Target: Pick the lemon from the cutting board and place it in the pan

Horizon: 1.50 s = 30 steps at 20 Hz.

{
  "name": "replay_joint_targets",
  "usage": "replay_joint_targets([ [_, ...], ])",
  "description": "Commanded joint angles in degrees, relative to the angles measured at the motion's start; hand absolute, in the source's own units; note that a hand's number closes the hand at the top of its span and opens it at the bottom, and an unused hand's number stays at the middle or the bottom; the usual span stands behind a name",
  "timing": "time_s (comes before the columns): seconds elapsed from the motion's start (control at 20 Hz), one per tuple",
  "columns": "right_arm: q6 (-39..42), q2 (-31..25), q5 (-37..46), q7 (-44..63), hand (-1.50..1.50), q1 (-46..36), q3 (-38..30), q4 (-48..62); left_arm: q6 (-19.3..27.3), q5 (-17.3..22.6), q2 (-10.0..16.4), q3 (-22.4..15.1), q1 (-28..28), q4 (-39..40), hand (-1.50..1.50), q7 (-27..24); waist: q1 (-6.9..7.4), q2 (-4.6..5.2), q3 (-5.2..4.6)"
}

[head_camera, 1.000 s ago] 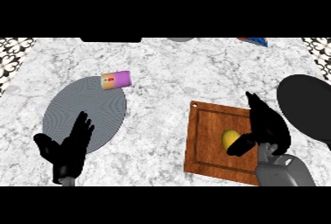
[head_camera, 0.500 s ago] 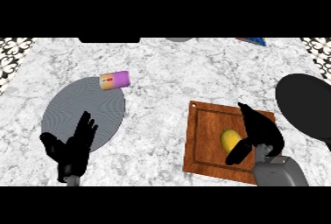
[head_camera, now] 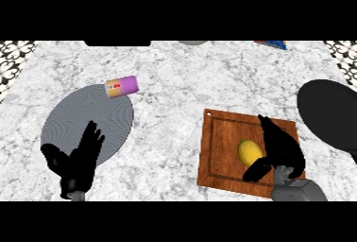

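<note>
The lemon (head_camera: 250,152) lay on the wooden cutting board (head_camera: 222,137), near the board's middle. Its long axis ran nearly straight up and down the head view, one tip pointing away from the robot and the other towards it, with only a slight tilt.

The right robot hand (head_camera: 282,147) stood just beside the lemon on its right. It was open, its fingers (head_camera: 270,130) stretched up the board, and its thumb (head_camera: 255,170) spread out below the fruit's near tip. It gripped nothing. The black pan (head_camera: 327,113) sat at the view's right edge, apart from the board.

The left robot hand (head_camera: 77,164) rested open at the lower left, fingers up, over the near rim of the grey plate (head_camera: 83,111). A small purple and orange container (head_camera: 122,86) lay at the plate's far rim on the marble tabletop (head_camera: 181,80).

Compared with a second before, the right robot hand had drawn lower and closer to the lemon, its thumb now under the fruit. The lemon had not shifted.
</note>
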Motion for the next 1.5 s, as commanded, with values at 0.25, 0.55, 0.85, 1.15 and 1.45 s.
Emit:
replay_joint_targets([
  [0.25, -7.3, 1.0, 2.4, -6.4, -1.50, -3.4, -2.6, 13.4, -2.5, -0.3, 0.5, 2.1, 1.8, -3.5, 0.00, 2.9, 0.20, 0.04, 0.01],
  [0.55, -9.8, -1.2, 5.3, -14.1, 1.50, -3.9, 0.6, 14.1, -1.3, -3.0, -2.3, 0.9, 2.0, -0.4, 0.00, -0.7, 0.19, 0.02, 0.01],
  [0.85, -8.2, -1.4, 6.1, -14.7, 1.50, 0.3, 1.1, 9.2, -5.5, -1.7, -0.9, 5.4, -0.7, 3.3, 0.00, -2.1, -0.08, 0.00, -0.01],
  [1.15, -10.2, -3.4, 9.6, -27.4, 1.50, 8.0, 14.0, 7.8, -3.1, -1.9, -2.1, 4.8, -1.3, 3.6, 0.00, -0.5, -0.61, -0.03, -0.03],
  [1.45, -15.8, -10.5, 12.5, -34.9, 1.50, 13.2, 13.9, 2.2, -4.4, -2.8, -2.2, 4.8, -1.1, 4.2, 0.00, -2.7, -0.39, -0.01, -0.01],
])
